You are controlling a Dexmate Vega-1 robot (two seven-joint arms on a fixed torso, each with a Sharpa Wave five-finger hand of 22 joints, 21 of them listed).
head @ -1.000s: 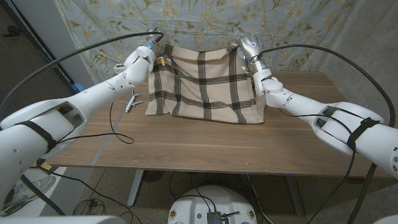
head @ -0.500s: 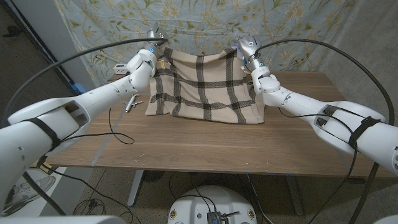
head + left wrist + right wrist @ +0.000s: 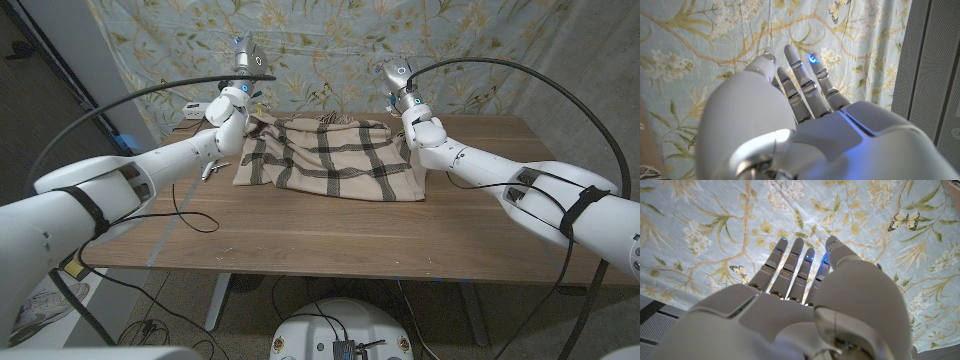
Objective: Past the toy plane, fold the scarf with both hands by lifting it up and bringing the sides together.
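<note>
Scarf (image 3: 328,157), cream with dark plaid lines, lies in a loose rumpled heap on the wooden table (image 3: 330,235), toward the far edge and a little left of the middle. Its upper edge is bunched into soft ridges, and its front edge runs across the wood in an uneven line. Neither hand holds it.

At about nine o'clock from the scarf, just beside its left corner, the small toy plane (image 3: 210,168) sits on the table, partly hidden behind the left forearm.

The left hand (image 3: 238,74) is raised above the scarf's left end, at roughly eleven o'clock from the heap. In the left wrist view the same hand (image 3: 790,125) shows its palm side, with the fingers (image 3: 797,80) stretched out straight and slightly apart, gripping nothing, set against the floral curtain (image 3: 685,45).

The right hand (image 3: 400,80) is lifted above the scarf's right end, at about one o'clock from the heap, clear of the cloth. In the right wrist view this hand (image 3: 800,310) also shows extended fingers (image 3: 790,260), a little fanned and empty, with small blue lights at the tips and the butterfly-and-leaf curtain (image 3: 890,215) beyond them.

Both arms reach in from the near corners, each trailing a black cable (image 3: 130,95) that arcs over the table. A thin dark cord (image 3: 185,205) loops on the wood near the left forearm.
</note>
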